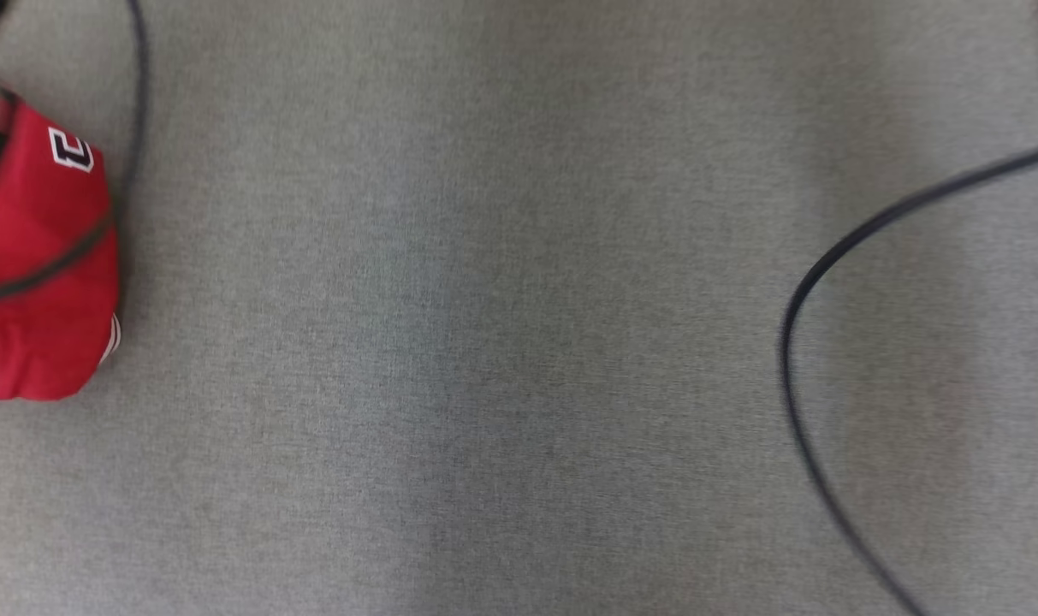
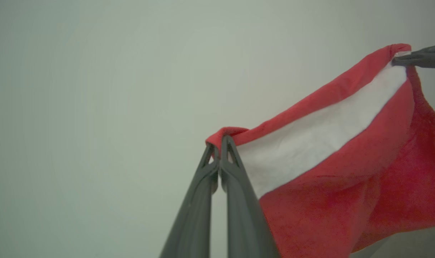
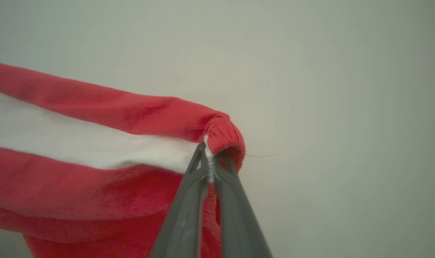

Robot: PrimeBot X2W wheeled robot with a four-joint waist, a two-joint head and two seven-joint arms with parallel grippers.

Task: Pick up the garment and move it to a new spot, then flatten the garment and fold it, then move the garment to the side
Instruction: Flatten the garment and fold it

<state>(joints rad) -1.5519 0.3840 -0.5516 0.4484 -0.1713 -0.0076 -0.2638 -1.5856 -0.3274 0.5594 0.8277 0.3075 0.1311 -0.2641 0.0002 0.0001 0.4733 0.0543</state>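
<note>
**Both grippers clamped on the red garment's hem, one at each end**

The left gripper has its two dark fingers pressed together on a corner of the garment, with a fold of red hem bunched at the tips. The right gripper is closed the same way on the other end of that hem, a sliver of white cloth caught between its tips (the left wrist view has those tips at its upper right, biting the same edge). Between the two grips the hem runs in a slanting line with a white band just under it, and the red cloth sags below. In the head view another red garment sits at the far left edge against the grey cloth surface, though whether it touches that surface cannot be told; the held one is out of view. A dark cable curves at the right, and a second cable crosses in front of the garment there.
</note>
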